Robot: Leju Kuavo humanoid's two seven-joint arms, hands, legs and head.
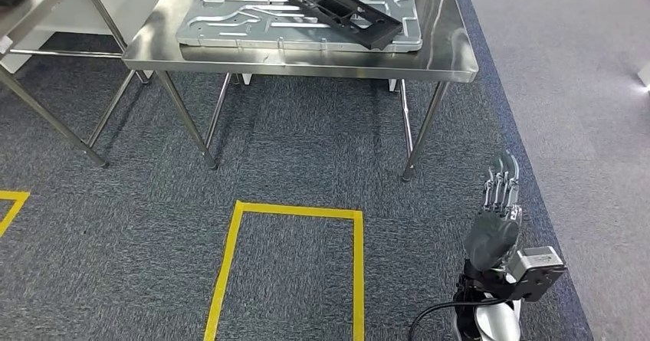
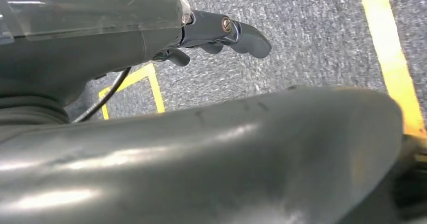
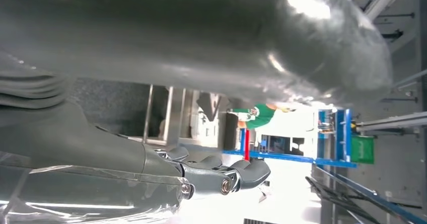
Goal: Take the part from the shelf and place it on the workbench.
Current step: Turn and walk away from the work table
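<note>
A long black part (image 1: 337, 11) lies askew on a silver moulded panel (image 1: 230, 27) on the steel workbench (image 1: 444, 65) ahead of me. My right hand (image 1: 500, 203) hangs low at my right side, well short of the bench, fingers straight and apart, holding nothing. In the right wrist view the same hand (image 3: 211, 176) shows empty fingers. In the left wrist view my left hand (image 2: 221, 32) hangs over the carpet with loosely extended fingers and nothing in them.
Grey carpet with a yellow taped rectangle (image 1: 291, 211) lies between me and the bench. A second steel table (image 1: 38, 4) stands at the far left. Blue racking (image 3: 332, 138) and a person in green (image 3: 262, 114) show far off in the right wrist view.
</note>
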